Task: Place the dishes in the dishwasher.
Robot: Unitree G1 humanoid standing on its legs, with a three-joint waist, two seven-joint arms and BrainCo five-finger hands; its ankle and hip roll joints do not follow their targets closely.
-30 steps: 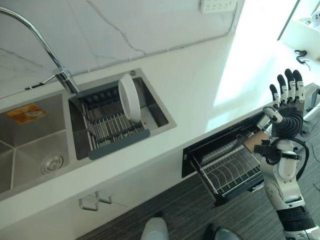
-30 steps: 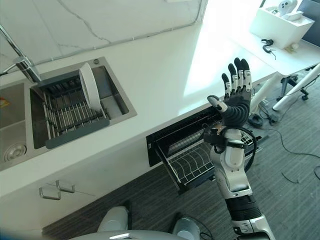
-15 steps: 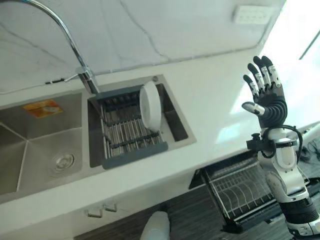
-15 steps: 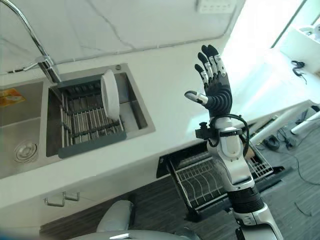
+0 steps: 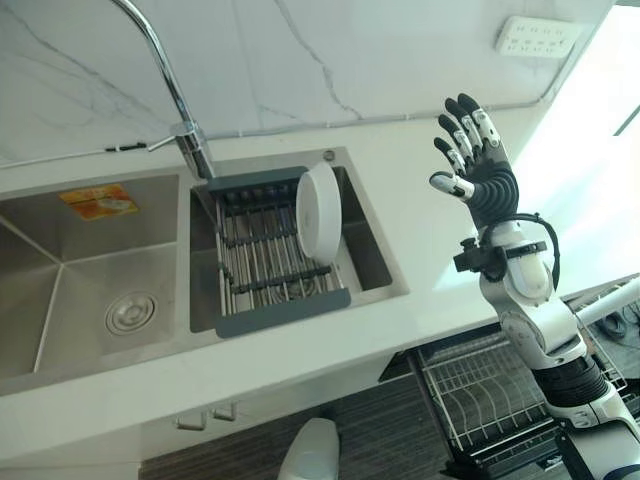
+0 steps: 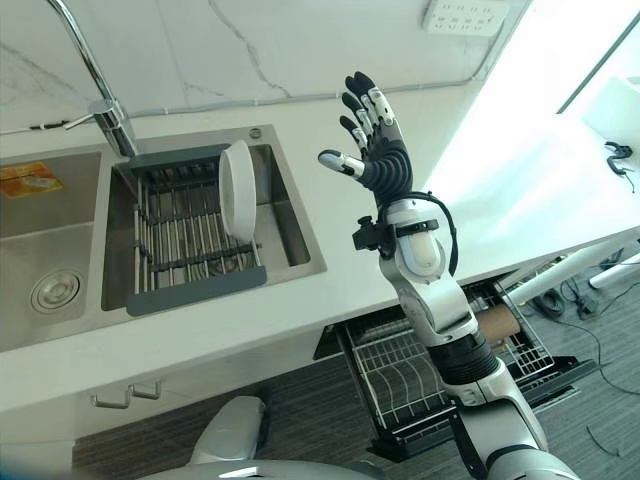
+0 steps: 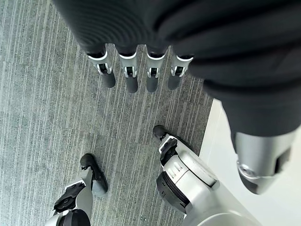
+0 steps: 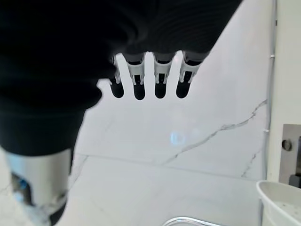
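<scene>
Okay, I see the right hand [image 5: 478, 172] raised above the white surface [image 5: 420, 215], fingers straight and spread, thumb out to the side, holding nothing. It sits to the right of the sink [image 5: 372, 245], well apart from the plate.

The white plate [image 5: 320, 223] stands on edge in the grey drying rack [image 5: 262, 262], which rests in the right basin of the sink. It's at the right end of the rack, leaning slightly. The tap [image 5: 170, 85] rises just behind the rack's back left corner.

The left basin [image 5: 80, 280] has a drain in the floor and an orange sticker on its back wall.

The dishwasher drawer [image 6: 400, 385] is pulled out below the surface edge, wire rack visible inside, down by the right forearm.

The left hand [image 7: 136, 70] shows in the left wrist view, hanging over the grey carpeted floor [image 7: 42, 122], fingers straight and relaxed, nothing in it.

A wall socket [image 5: 538, 36] sits on the marble backsplash behind the right hand.
</scene>
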